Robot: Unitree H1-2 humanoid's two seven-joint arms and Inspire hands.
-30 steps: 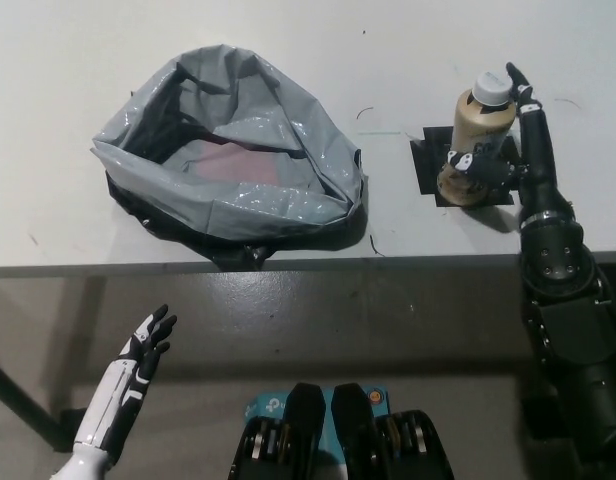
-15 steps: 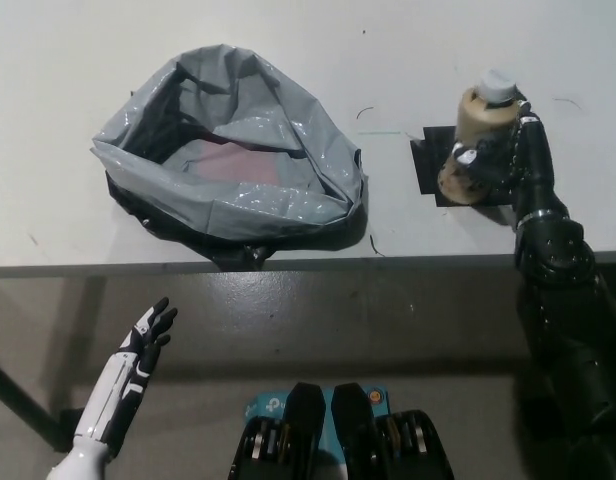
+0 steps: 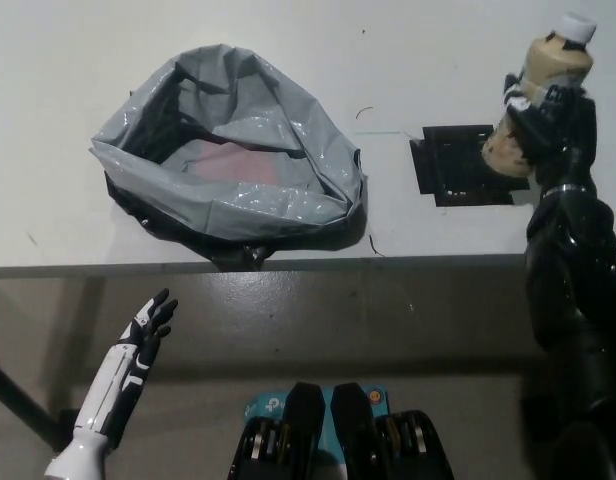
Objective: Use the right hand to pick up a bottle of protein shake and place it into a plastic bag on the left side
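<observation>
Right hand [image 3: 550, 108] fingers closed around bottle [image 3: 540, 102], held tilted just right of the black mat [image 3: 458, 165]. Bag [image 3: 228, 155] well left of mat. Left hand [image 3: 138, 340] open below counter [image 3: 408, 60] edge.

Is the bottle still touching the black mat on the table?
Apart. The head view shows the bottle held in the right hand, lifted off to the right of the black mat, which lies bare.
</observation>
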